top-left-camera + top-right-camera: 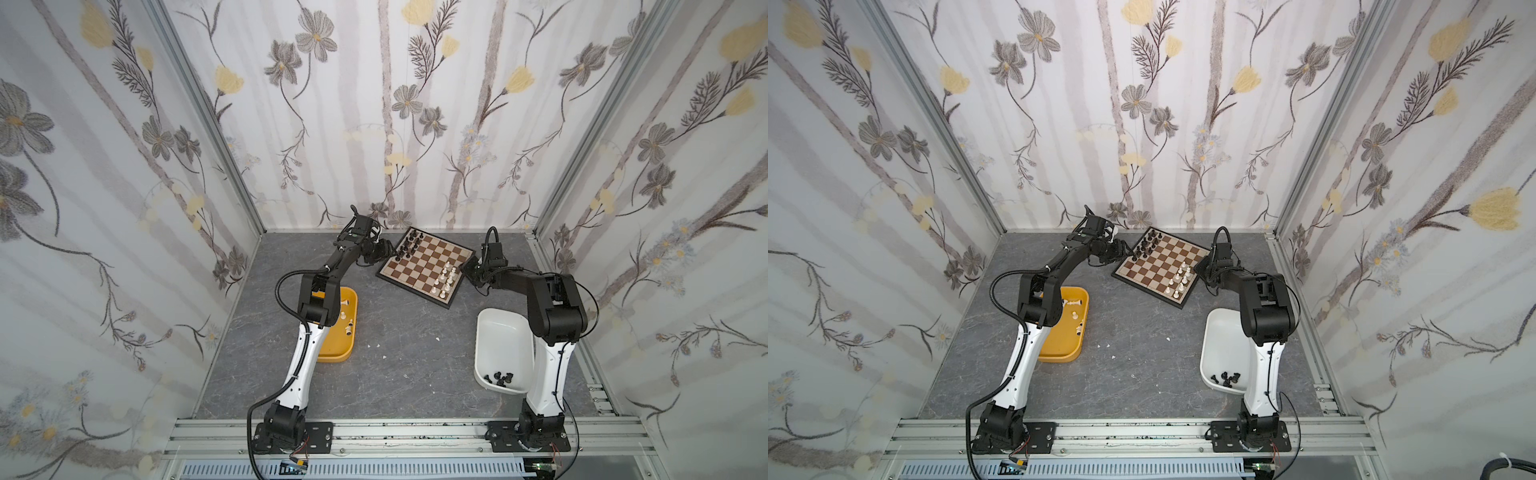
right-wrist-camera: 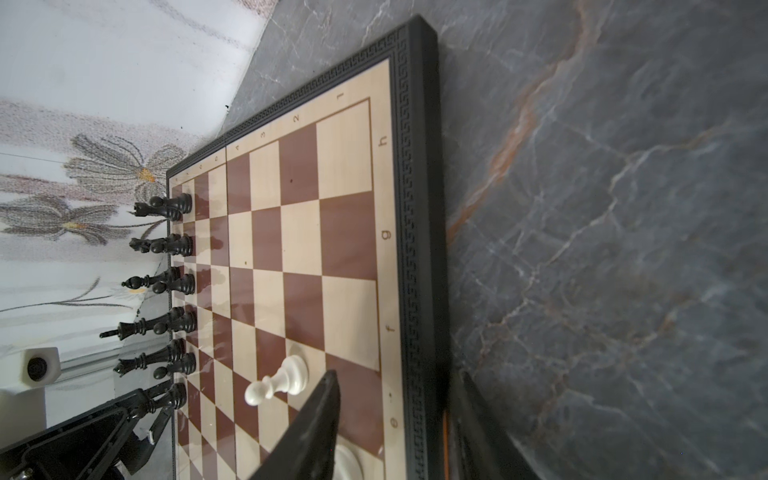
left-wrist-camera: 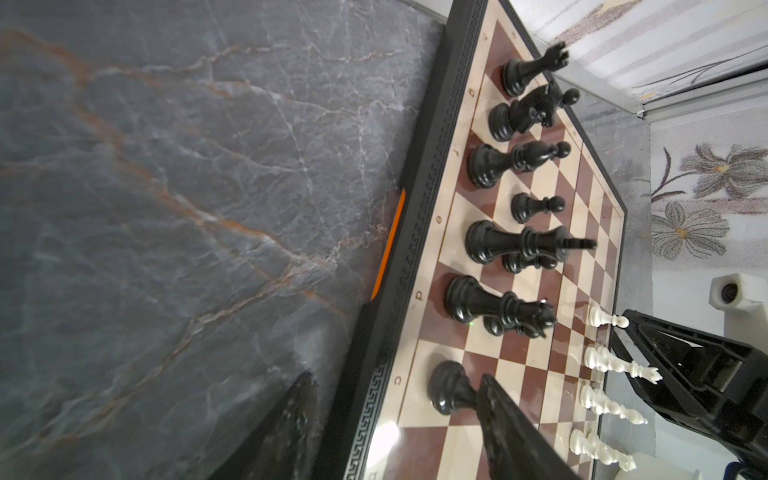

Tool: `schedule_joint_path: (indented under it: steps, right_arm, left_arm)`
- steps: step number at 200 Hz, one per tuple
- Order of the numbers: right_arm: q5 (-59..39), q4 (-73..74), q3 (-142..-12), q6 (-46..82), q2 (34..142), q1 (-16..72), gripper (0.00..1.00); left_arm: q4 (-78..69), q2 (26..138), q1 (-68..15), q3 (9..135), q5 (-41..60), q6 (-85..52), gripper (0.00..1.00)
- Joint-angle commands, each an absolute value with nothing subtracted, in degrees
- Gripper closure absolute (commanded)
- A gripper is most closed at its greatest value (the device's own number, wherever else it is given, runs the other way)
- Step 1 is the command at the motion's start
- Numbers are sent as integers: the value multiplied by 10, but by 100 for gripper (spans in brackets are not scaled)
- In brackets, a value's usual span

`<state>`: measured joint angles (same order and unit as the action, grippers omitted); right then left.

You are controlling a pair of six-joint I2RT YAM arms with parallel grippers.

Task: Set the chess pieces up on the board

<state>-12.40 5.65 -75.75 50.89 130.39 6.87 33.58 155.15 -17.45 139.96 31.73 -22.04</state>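
Note:
The board [image 1: 419,266] lies askew at the back of the table. Black chess pieces [image 1: 409,245] stand in two rows along its left edge, white ones [image 1: 444,280] along its right edge. My left gripper [image 1: 388,249] is low at the black side. In the left wrist view it [image 3: 397,380] is open across the board's rim, one finger [image 3: 494,399] overlapping a black piece [image 3: 449,392]. My right gripper [image 2: 397,378] is open astride the opposite rim, beside a white pawn [image 2: 278,380], and a white base [image 2: 347,461] shows behind one finger.
A yellow tub [image 1: 349,332] at the left holds a few white pieces. A white tub [image 1: 498,328] at the right holds several black pieces [image 1: 500,378]. Small white bits [image 1: 376,345] lie on the grey table. Walls close in at the back and sides.

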Motion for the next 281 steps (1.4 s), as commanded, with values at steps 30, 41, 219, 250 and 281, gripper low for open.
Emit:
schedule_joint_path:
  steps: [30,41,219,250,281]
  right_arm:
    - [-176,80,-760,539,1307,93,60]
    - [-175,81,-757,539,1307,94,61]
    - [-187,139,-615,550,1228,166,64]
    - [-180,144,-581,551,1202,178,65]
    - [-176,156,-543,556,1175,185,64]
  left_arm:
    - [425,1545,-182,1374,315,-221,41]
    - [416,1534,-182,1351,315,-224,43]
    - [181,1197,-210,773,280,-312,52]
    - [157,1154,-219,715,272,-334,54]
    - [146,1125,-231,673,262,-344,55]
